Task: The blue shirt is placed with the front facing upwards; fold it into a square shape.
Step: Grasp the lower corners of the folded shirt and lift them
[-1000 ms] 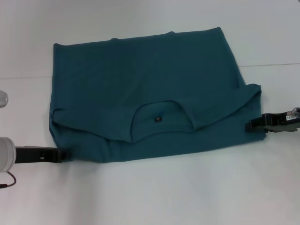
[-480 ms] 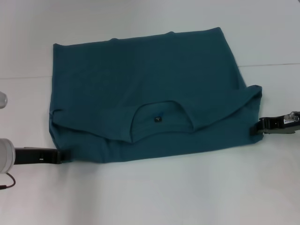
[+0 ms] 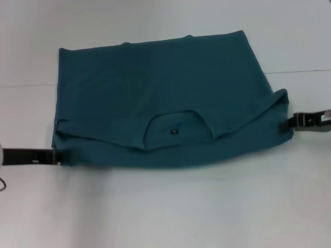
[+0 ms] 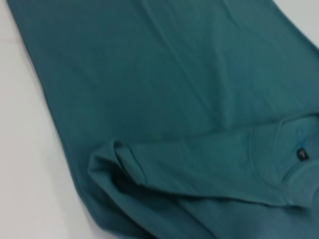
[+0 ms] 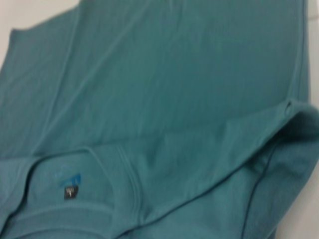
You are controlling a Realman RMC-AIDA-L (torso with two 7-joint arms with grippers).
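The blue shirt [image 3: 155, 82] lies folded on the white table with plain teal cloth on top. Its ribbed neck and small dark label [image 3: 174, 132] face up near the front edge. My left gripper [image 3: 56, 157] pinches the shirt's near left corner, and my right gripper [image 3: 290, 124] pinches the near right corner. Both look shut on the cloth, which sags slightly between them. The left wrist view shows the shirt [image 4: 189, 89] with a folded sleeve edge and the label [image 4: 301, 154]. In the right wrist view the shirt [image 5: 174, 84] fills the picture, with the collar label [image 5: 71, 192]. The chest print is hidden.
The white table [image 3: 165, 217] runs bare in front of the shirt and on both sides. A faint seam line [image 3: 300, 71] crosses the tabletop at the far right.
Both grippers have risen slightly. The shirt's near edge has gone with them.
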